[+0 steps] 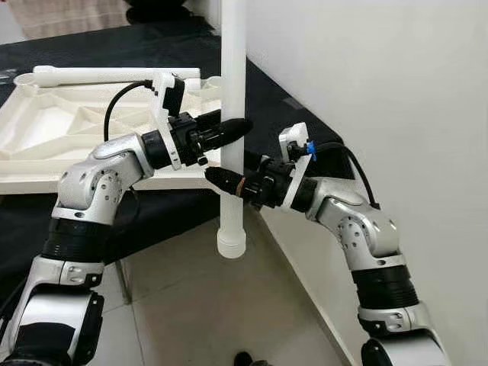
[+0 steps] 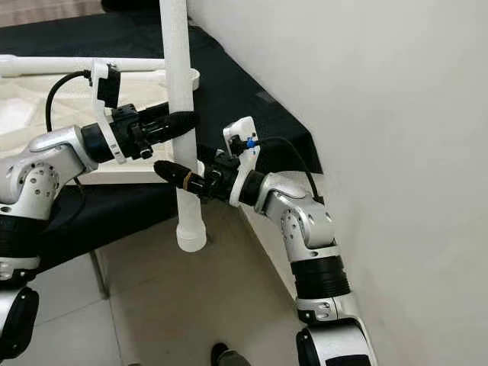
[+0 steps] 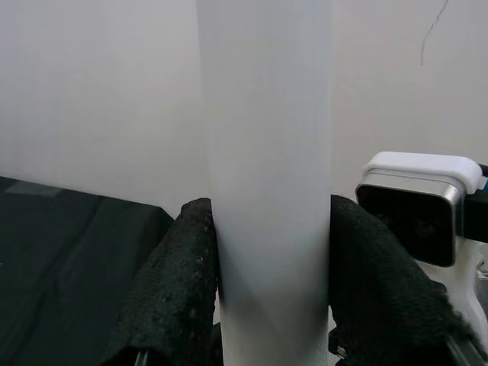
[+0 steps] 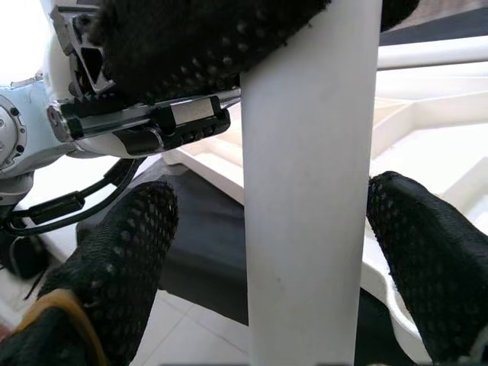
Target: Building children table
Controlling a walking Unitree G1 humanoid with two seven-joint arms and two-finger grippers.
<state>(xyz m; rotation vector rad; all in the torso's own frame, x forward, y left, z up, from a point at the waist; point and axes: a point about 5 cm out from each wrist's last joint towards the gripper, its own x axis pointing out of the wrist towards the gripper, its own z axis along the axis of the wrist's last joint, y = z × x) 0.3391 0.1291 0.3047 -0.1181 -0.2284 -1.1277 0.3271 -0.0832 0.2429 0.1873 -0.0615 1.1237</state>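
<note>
A long white table leg (image 1: 232, 84) stands upright, its wider foot (image 1: 231, 242) hanging high above the tiled floor. My left gripper (image 1: 236, 128) is shut on the leg; in the left wrist view both black fingers (image 3: 171, 290) press against its sides. Just below, my right gripper (image 1: 227, 180) straddles the same leg and is open. In the right wrist view a gap shows between the leg (image 4: 305, 191) and each of the fingers (image 4: 114, 259). The white tabletop (image 1: 46, 130) lies upside down on a black surface to the left, with another leg (image 1: 91, 75) across its far edge.
A white wall (image 1: 396, 84) rises close on the right, right behind my right arm. The black surface (image 1: 152, 213) under the tabletop ends at the tiled floor (image 1: 198, 305). A dark shoe tip (image 1: 244, 358) shows at the bottom edge.
</note>
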